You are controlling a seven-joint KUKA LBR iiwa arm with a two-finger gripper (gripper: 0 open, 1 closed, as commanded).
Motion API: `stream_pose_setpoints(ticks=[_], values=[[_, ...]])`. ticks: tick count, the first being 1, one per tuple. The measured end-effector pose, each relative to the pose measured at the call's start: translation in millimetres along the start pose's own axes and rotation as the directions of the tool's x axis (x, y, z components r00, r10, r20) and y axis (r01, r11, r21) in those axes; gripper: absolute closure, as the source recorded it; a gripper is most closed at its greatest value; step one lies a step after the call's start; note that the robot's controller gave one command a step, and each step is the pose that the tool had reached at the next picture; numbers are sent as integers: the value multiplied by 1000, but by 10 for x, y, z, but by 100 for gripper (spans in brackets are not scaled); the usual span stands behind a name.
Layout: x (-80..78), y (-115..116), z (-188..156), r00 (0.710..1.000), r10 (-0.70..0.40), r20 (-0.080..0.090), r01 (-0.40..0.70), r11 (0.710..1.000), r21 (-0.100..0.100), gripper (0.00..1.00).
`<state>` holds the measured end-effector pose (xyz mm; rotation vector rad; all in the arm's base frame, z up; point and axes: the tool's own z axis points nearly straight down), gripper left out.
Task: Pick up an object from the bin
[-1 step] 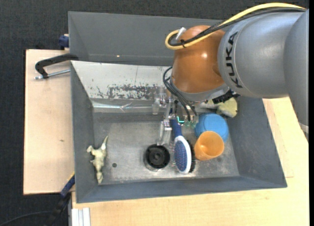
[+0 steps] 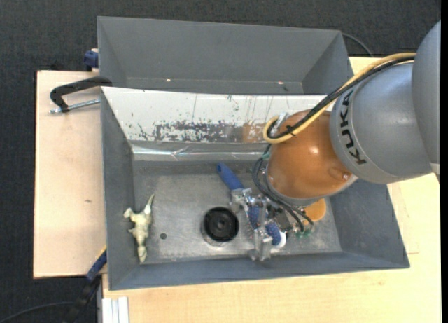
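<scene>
Down by the near wall of the bin (image 2: 210,272), the jaws sit low over the floor, right of centre; spread or pressed together, it cannot be told. Just to their left lies a black round disc (image 2: 220,225), the nearest thing. In the near left corner, a cream toy dinosaur (image 2: 140,225). Farther back, a blue stick (image 2: 227,176) lies slanted beside the orange wrist cover (image 2: 301,164).

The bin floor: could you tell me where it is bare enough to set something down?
Bare floor lies between the cream dinosaur toy and the black disc, and behind them, left of the blue piece. Right of the disc, the tool and arm crowd it.
</scene>
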<state>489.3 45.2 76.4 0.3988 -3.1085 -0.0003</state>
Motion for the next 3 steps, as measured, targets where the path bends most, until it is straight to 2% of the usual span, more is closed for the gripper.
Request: stream_pose_setpoints(ticks=[1, 2, 3], values=[[-273, 626, 28, 954, 301, 12, -301, 954, -6, 0], [-270, 611, 26, 953, 303, 11, -303, 953, -4, 100], [-244, 463, -1583, 963, 269, 21, -269, 963, -4, 100]])
